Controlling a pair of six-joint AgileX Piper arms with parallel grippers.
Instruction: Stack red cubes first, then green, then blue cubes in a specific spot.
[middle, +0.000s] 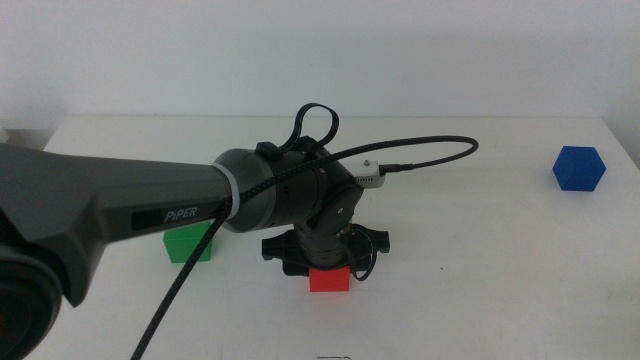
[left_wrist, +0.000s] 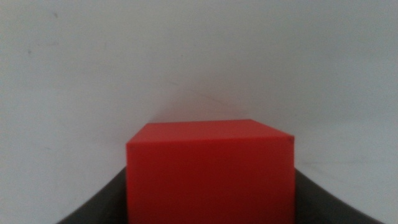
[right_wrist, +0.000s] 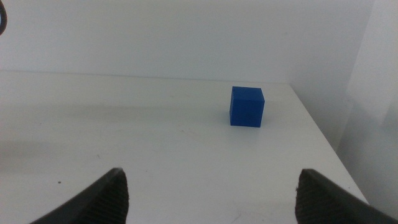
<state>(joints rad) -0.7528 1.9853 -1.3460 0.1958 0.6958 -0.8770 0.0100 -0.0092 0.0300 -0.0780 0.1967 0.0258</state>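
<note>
The red cube (middle: 329, 280) rests low at the table's front centre, and my left gripper (middle: 326, 262) reaches down over it from the left. In the left wrist view the red cube (left_wrist: 210, 171) fills the gap, with a dark jaw at each side, and the gripper is opening around it. The green cube (middle: 188, 245) stands to the left, partly hidden behind the left arm. The blue cube (middle: 579, 168) sits far right near the back. My right gripper (right_wrist: 214, 199) is open and holds nothing, facing the blue cube (right_wrist: 247, 106) from a distance; it is out of the middle view.
The left arm's thick link and black cable (middle: 420, 150) cross the left half of the white table (middle: 480, 260). The table's right edge (right_wrist: 323, 134) runs close beside the blue cube.
</note>
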